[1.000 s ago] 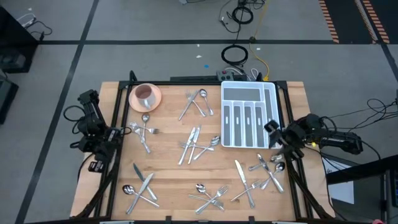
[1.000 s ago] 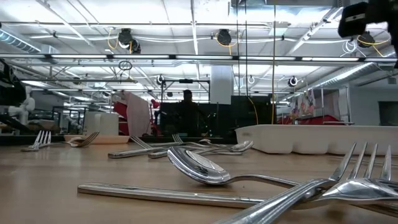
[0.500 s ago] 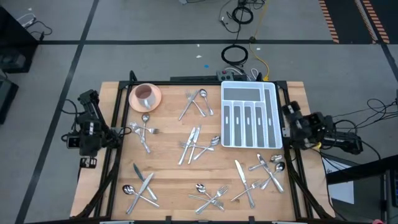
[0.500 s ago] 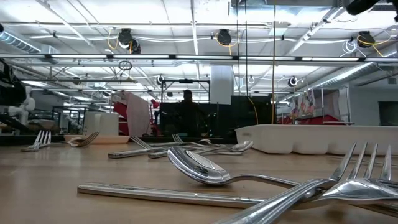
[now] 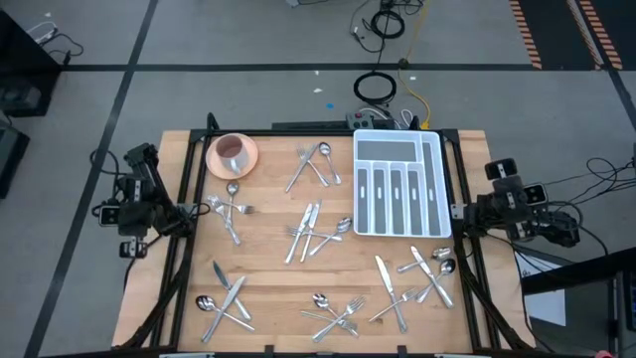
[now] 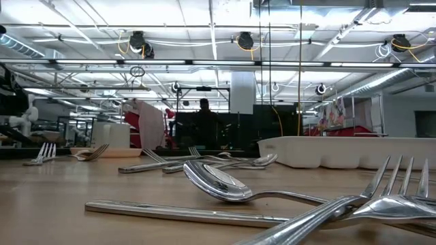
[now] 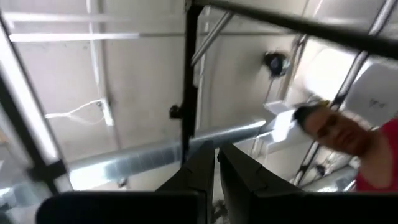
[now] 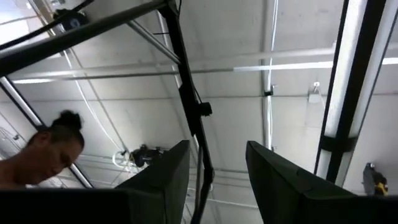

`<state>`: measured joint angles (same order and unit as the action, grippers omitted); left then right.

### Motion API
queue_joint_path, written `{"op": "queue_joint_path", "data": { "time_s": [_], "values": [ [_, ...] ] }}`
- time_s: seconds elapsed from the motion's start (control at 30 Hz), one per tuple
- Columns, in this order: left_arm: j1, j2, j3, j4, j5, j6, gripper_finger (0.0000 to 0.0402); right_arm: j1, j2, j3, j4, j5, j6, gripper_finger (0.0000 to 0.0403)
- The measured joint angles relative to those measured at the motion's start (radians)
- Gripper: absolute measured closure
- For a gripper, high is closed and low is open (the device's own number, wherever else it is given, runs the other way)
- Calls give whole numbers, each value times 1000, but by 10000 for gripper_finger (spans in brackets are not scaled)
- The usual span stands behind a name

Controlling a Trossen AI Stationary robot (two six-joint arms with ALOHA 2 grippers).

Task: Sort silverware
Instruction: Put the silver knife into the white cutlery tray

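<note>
The shiny silver metal forks, spoons and knives (image 5: pixel 316 231) lay scattered in loose clusters across the wooden surface (image 5: pixel 268 273), none yet in the white divided tray (image 5: pixel 397 185) at its far right. Most pieces had their long axes running roughly near-to-far or on a diagonal. The cluster beside the tray's near edge (image 5: pixel 422 273) lay closest to the right gripper (image 8: pixel 217 171), which was off the surface's right side, jaws spread and pointing up. The left gripper (image 7: pixel 217 177) waited off the left edge, jaws nearly pressed together, closest to the pieces near the pink cup on its saucer (image 5: pixel 232 153).
</note>
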<state>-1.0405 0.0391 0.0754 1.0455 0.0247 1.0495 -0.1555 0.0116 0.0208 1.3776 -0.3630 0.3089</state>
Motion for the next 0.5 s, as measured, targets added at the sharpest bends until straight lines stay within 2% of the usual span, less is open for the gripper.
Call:
{"op": "queue_joint_path", "data": {
  "time_s": [0.1,0.33,0.5],
  "values": [
    [0,0,3,5,-109,29,368,0,0,0,-1,-1,-48,252],
    [0,0,3,16,-121,-1,368,0,0,0,-60,76,-54,252],
    [-1,0,3,45,-156,-49,368,0,0,1,-141,141,71,252]
  ]
}}
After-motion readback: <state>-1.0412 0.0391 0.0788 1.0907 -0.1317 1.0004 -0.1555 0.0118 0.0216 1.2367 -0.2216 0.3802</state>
